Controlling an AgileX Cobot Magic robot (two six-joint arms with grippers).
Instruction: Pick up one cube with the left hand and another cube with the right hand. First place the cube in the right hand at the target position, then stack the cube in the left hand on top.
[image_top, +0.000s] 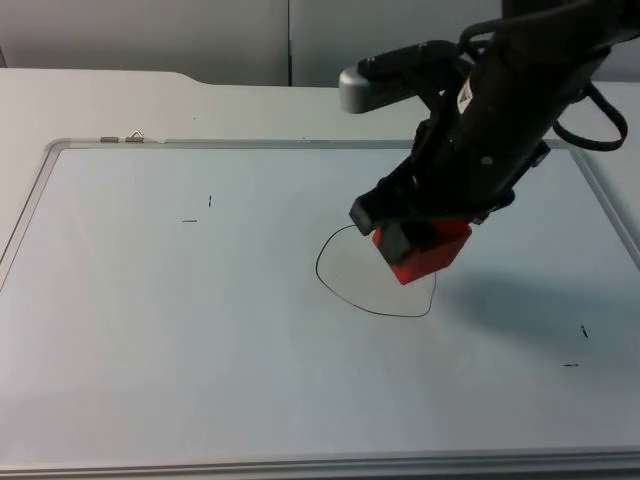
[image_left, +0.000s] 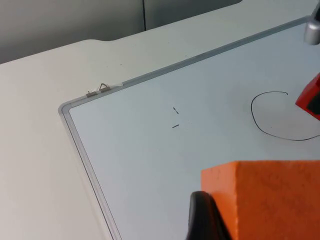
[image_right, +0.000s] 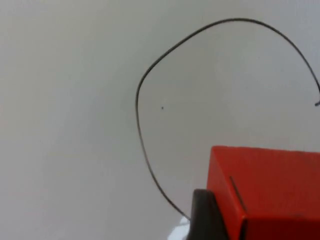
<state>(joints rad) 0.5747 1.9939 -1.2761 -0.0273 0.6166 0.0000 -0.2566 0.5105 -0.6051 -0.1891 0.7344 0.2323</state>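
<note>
My right gripper (image_top: 415, 245) is shut on a red cube (image_top: 425, 255) and holds it just above the hand-drawn black ring (image_top: 345, 290) on the whiteboard, over the ring's right part. In the right wrist view the red cube (image_right: 267, 192) sits against a black fingertip (image_right: 205, 215), with the ring (image_right: 142, 85) beneath. In the left wrist view an orange cube (image_left: 270, 200) is clamped against the left gripper's fingertip (image_left: 202, 217), held above the board away from the ring (image_left: 260, 122). The red cube (image_left: 311, 97) shows there too.
A whiteboard with a metal frame (image_top: 30, 200) covers the table; small pen marks (image_top: 200, 210) lie at its left and others (image_top: 578, 345) at its right. A clip (image_top: 122, 138) sits on the frame's far edge. The grey wall stands behind.
</note>
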